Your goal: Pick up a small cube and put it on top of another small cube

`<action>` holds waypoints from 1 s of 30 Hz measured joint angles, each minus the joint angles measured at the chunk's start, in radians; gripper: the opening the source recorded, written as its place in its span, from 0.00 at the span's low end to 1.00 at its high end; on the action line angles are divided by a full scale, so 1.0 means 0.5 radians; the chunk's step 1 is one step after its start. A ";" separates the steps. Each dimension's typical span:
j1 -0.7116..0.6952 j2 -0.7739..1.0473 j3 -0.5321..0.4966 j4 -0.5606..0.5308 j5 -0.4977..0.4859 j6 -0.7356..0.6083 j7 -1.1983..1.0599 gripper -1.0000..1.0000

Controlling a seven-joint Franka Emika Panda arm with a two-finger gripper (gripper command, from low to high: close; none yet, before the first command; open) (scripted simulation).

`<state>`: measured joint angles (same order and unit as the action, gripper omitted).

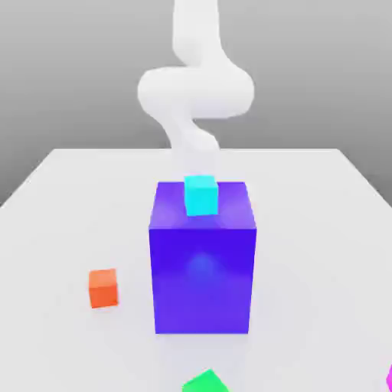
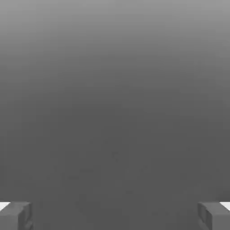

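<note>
While cyan cube (image 1: 200,194) tops blue block (image 1: 202,276), tool (image 2: 115,215) agape

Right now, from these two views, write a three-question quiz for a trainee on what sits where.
1. True or false: the cyan cube rests on top of the big blue block.
2. Which cube lies on the table toward the exterior view's left of the blue block? A) orange B) green C) magenta
3. Fill in: in the hand view, the gripper has its fingers spread ____, with nothing between them.

Key: 1 true; 2 A, the orange cube; the green cube sits at the near edge, and a sliver of the magenta cube at the exterior view's right; 3 open.
</note>
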<state>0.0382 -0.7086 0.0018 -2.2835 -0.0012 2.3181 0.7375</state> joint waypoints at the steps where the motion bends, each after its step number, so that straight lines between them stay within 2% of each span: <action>1: 0.033 0.079 0.002 0.014 -0.001 0.016 -0.054 0.50; 18: 0.451 1.317 0.143 0.238 -0.013 0.261 -0.904 0.50; 30: 0.657 2.197 0.304 0.398 -0.209 0.427 -1.373 0.50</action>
<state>0.3668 0.3898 0.1540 -2.0847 -0.1058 2.5316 0.0508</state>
